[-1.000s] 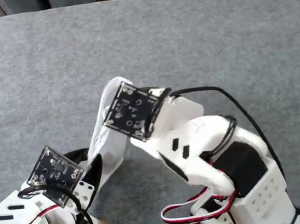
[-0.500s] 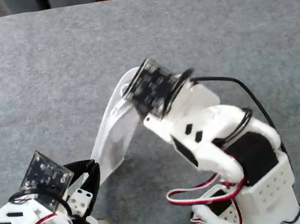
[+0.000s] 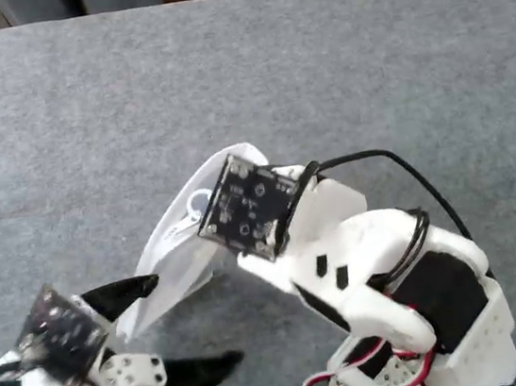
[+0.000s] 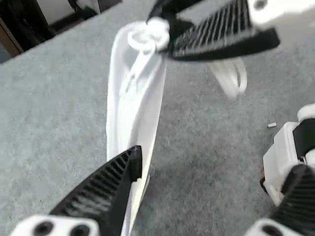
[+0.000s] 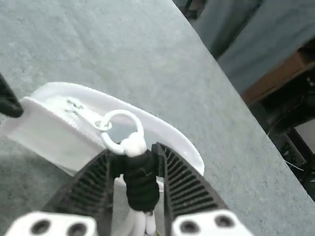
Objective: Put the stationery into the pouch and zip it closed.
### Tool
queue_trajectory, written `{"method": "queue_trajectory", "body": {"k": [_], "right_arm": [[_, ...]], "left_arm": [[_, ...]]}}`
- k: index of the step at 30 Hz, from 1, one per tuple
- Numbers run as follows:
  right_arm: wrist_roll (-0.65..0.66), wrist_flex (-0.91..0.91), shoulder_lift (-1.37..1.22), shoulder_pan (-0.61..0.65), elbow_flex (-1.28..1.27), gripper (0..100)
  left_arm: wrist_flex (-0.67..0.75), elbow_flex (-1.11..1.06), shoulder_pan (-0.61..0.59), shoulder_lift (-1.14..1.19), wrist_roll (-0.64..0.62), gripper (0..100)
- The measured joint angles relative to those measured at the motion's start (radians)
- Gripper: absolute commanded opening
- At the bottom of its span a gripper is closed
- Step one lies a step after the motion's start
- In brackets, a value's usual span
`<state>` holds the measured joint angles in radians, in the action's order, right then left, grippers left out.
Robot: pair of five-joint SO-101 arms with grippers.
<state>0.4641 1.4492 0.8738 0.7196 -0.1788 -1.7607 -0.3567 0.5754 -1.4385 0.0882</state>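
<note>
A white translucent pouch [image 3: 178, 253] lies on the grey table cover, raised at its far end. My right gripper [image 5: 134, 150] is shut on the zipper pull [image 5: 129, 145], a white ring and knot on a black-wrapped cord. In the left wrist view the pouch [image 4: 134, 103] stands on edge, with the right gripper [image 4: 163, 28] clamping the pull at its far end. My left gripper [image 3: 198, 318] is open wide beside the pouch's near end; one finger [image 4: 106, 194] sits close against the pouch, the other is well apart. What is inside the pouch cannot be made out.
The grey cloth [image 3: 57, 115] covers the whole table, with open room to the left and back. The right arm's white body [image 3: 393, 280] fills the near right. Dark furniture [image 5: 290, 118] stands beyond the far edge.
The left gripper let go of the pouch's near end, opened wide and drew back toward the near edge. The right arm swung away and back with the pull, and the pouch shifted.
</note>
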Motion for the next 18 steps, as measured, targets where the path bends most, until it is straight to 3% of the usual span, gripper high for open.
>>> {"method": "queue_trajectory", "body": {"k": [5, 10, 14, 18], "right_arm": [[0.000, 0.003, 0.000, 0.006, 0.002, 1.2], [0.000, 0.020, 0.000, 0.006, 0.017, 1.2], [0.003, 0.089, -0.003, 0.074, 0.064, 1.2], [0.005, 0.150, -0.006, 0.137, 0.098, 1.2]], "left_arm": [[0.000, 0.120, -0.051, 0.000, 0.014, 47], [0.000, 0.180, -0.103, -0.002, 0.150, 46], [0.003, 0.161, -0.112, -0.002, 0.201, 46], [0.092, 0.035, -0.143, -0.002, 0.204, 46]]}}
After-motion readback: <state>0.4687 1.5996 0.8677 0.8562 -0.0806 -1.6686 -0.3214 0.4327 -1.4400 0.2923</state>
